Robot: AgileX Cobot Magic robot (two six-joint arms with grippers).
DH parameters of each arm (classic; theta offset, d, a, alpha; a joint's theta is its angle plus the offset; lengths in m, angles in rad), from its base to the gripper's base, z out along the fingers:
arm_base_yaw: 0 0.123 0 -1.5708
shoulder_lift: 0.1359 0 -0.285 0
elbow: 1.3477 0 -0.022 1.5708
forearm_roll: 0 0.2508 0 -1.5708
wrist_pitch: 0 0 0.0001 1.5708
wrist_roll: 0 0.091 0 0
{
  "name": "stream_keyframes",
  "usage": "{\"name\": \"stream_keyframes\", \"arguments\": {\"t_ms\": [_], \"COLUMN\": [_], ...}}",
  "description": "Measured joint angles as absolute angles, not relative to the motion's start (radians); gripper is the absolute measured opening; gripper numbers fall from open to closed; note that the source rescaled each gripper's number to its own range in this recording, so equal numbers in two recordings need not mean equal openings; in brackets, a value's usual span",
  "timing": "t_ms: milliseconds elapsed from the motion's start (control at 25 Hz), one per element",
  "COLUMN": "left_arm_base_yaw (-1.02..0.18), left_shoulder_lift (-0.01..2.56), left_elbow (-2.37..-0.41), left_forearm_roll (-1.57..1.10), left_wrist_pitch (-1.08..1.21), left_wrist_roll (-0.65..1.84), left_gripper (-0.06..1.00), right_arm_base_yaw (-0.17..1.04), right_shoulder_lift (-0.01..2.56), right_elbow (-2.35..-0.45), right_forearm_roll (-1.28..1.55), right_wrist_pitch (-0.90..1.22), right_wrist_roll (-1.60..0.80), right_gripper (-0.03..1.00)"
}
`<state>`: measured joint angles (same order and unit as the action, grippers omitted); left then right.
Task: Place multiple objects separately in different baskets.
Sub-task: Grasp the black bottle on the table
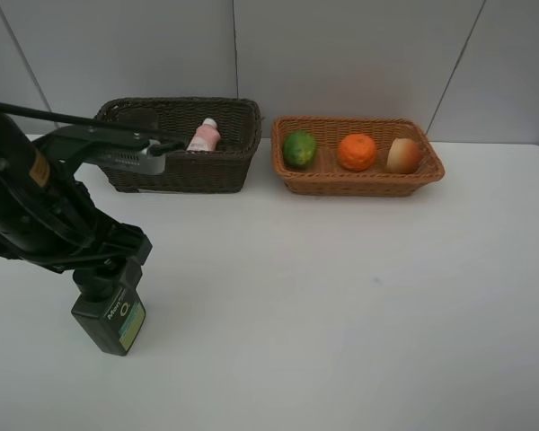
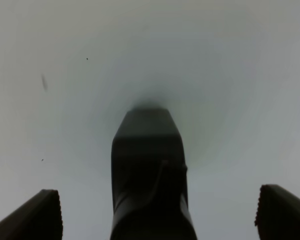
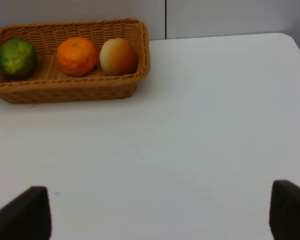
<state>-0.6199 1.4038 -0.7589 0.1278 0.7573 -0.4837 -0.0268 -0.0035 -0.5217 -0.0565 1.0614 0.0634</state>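
From the high camera, the shallow light orange-brown wicker basket (image 1: 357,155) holds a green lime (image 1: 299,148), an orange (image 1: 357,152) and a red-yellow peach-like fruit (image 1: 403,155), sorted as fruit, while the pink bottle (image 1: 203,136) sits in the deep dark brown wicker basket (image 1: 181,144), where the dark green pump bottle (image 1: 110,319), upright on the white table (image 1: 341,305), likely belongs. The left wrist camera shows the left gripper (image 2: 155,215) spread wide around that bottle, untouched. The right wrist camera shows the right gripper (image 3: 160,210) open, idle over bare table.
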Motion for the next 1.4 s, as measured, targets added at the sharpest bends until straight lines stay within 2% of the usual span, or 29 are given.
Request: {"name": "stream_keyframes", "arguments": {"t_ms": [400, 880, 960, 1000, 1040, 1120, 1160, 1400], "left_arm_base_yaw": [-0.620, -0.587, -0.587, -0.587, -0.587, -0.587, -0.587, -0.587], "left_shoulder_lift": [1.533, 1.565, 1.565, 1.565, 1.565, 1.565, 1.565, 1.565], "left_elbow": [-0.753, -0.715, -0.715, -0.715, -0.715, -0.715, -0.715, -0.715], "left_forearm_roll": [0.126, 0.110, 0.110, 0.110, 0.110, 0.108, 0.108, 0.107], "left_wrist_pitch": [0.696, 0.638, 0.638, 0.638, 0.638, 0.637, 0.637, 0.636], "left_wrist_roll": [-0.513, -0.519, -0.521, -0.521, -0.521, -0.521, -0.521, -0.521], "left_gripper": [1.00, 0.99, 0.92, 0.84, 0.75, 0.48, 0.45, 0.46], "right_arm_base_yaw": [-0.027, -0.027, -0.027, -0.027, -0.027, -0.027, -0.027, -0.027], "right_shoulder_lift": [-0.004, -0.004, -0.004, -0.004, -0.004, -0.004, -0.004, -0.004], "right_elbow": [-0.522, -0.522, -0.522, -0.522, -0.522, -0.522, -0.522, -0.522], "right_forearm_roll": [-0.057, -0.057, -0.057, -0.057, -0.057, -0.057, -0.057, -0.057], "right_wrist_pitch": [1.061, 1.061, 1.061, 1.061, 1.061, 1.061, 1.061, 1.061], "right_wrist_roll": [0.063, 0.063, 0.063, 0.063, 0.063, 0.063, 0.063, 0.063], "right_gripper": [0.84, 0.84, 0.84, 0.84, 0.84, 0.84, 0.84, 0.84]}}
